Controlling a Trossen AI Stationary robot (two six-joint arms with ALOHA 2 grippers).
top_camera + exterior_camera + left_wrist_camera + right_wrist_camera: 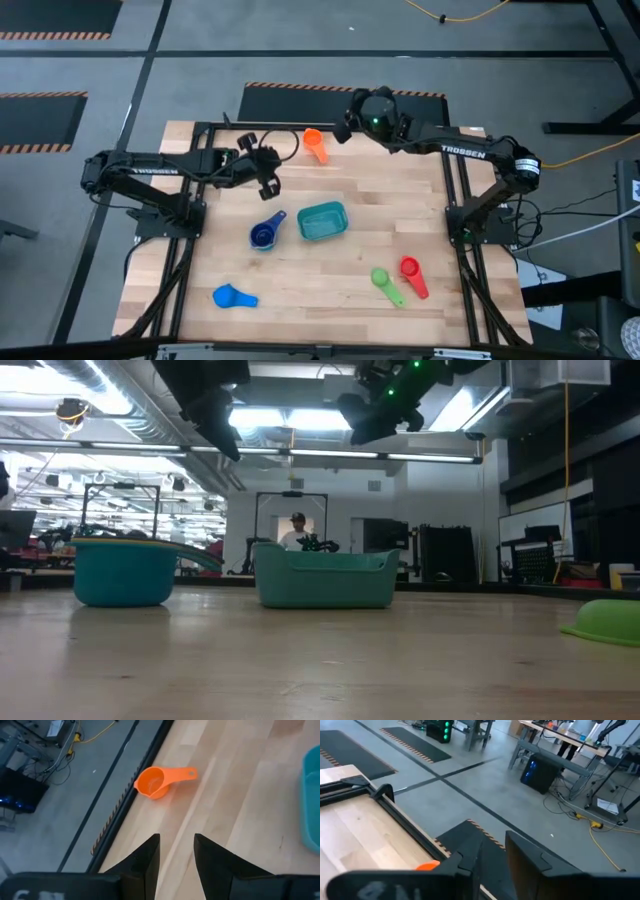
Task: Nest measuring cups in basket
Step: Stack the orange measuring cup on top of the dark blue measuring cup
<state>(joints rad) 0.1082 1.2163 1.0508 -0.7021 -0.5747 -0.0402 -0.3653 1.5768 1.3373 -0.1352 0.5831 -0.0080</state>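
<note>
High view: the teal basket (322, 221) sits near the centre of the wooden table (330, 290) and appears to hold nothing. An orange cup (315, 145) lies at the table's upper edge, in the upper middle of the frame. A dark blue cup (266, 233), seemingly nested inside a lighter blue cup, rests just left of the basket, close to its rim. A light blue cup (232, 296) lies in the lower left part of the table, well apart from the basket. A green cup (386, 283) and a red cup (413, 275) lie side by side at lower right. The left gripper (268, 172) is above the table's upper left area, holding nothing; the right gripper (345, 125) is at the upper edge, just right of the orange cup, also holding nothing. Low view: the basket (325, 578) stands centre frame, a blue cup (122, 571) at left, and a green cup (610, 621) at the right edge; both arms hang in from the top, and a person shows far behind the basket. Left wrist view: the left gripper (176, 851) has its jaws slightly parted with a narrow gap, empty, the orange cup (156, 781) ahead near the table edge. Right wrist view: the right gripper (492, 851) shows jaws narrowly parted and empty, with a sliver of the orange cup (427, 866) beside them.
</note>
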